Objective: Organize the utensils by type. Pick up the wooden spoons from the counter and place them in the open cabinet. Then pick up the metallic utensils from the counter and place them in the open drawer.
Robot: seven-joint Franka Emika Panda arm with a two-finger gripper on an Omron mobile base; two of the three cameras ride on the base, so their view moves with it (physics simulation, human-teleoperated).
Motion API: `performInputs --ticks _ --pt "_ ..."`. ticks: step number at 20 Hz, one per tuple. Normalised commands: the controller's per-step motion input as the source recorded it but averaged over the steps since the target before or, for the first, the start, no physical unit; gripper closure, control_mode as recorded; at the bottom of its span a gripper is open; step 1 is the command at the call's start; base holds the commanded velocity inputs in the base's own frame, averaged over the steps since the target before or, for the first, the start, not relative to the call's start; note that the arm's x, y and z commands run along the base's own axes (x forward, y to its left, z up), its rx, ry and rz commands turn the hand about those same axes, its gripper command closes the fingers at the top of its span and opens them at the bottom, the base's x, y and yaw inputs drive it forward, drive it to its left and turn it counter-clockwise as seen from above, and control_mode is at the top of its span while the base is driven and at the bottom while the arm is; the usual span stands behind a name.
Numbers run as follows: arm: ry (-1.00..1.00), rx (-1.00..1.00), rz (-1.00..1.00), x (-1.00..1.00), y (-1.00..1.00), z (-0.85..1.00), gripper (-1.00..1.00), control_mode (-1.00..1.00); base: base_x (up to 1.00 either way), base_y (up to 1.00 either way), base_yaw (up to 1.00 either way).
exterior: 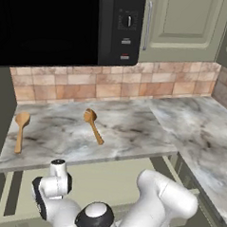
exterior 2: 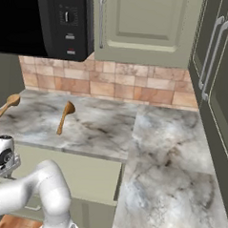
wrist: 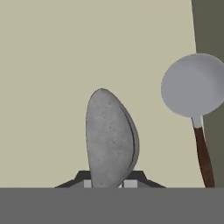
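My gripper [wrist: 110, 183] is shut on the small grey metal spoon [wrist: 111, 140], whose bowl stands up between the finger tips. It hangs low over the pale olive floor of the open drawer [wrist: 61, 65], below the counter's front edge. The hand [exterior: 57, 178] sits over the drawer [exterior: 111, 175]. Two orange-brown wooden spoons lie on the marbled counter [exterior: 133, 131]: one at the far left [exterior: 20, 129], the other near the middle [exterior: 93, 125]. They also appear from the right as the left spoon [exterior 2: 4, 107] and the middle spoon [exterior 2: 64, 116].
A grey ladle with a brown handle [wrist: 194, 87] lies in the drawer to the right of the spoon. A black microwave [exterior: 68, 24] hangs over the counter. Beside it is a grey-green upper cabinet [exterior: 185, 22]. Tall cabinet doors [exterior 2: 218, 84] stand at the right.
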Motion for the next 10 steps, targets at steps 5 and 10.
performInputs --ticks 5,10 --pt "-0.01 -0.01 0.0 -0.04 0.12 -0.12 -1.0 -1.0 0.0 0.0 0.0" --pt "-0.02 0.02 0.0 -0.03 0.0 0.44 -1.0 -1.0 0.0 0.0 0.0"
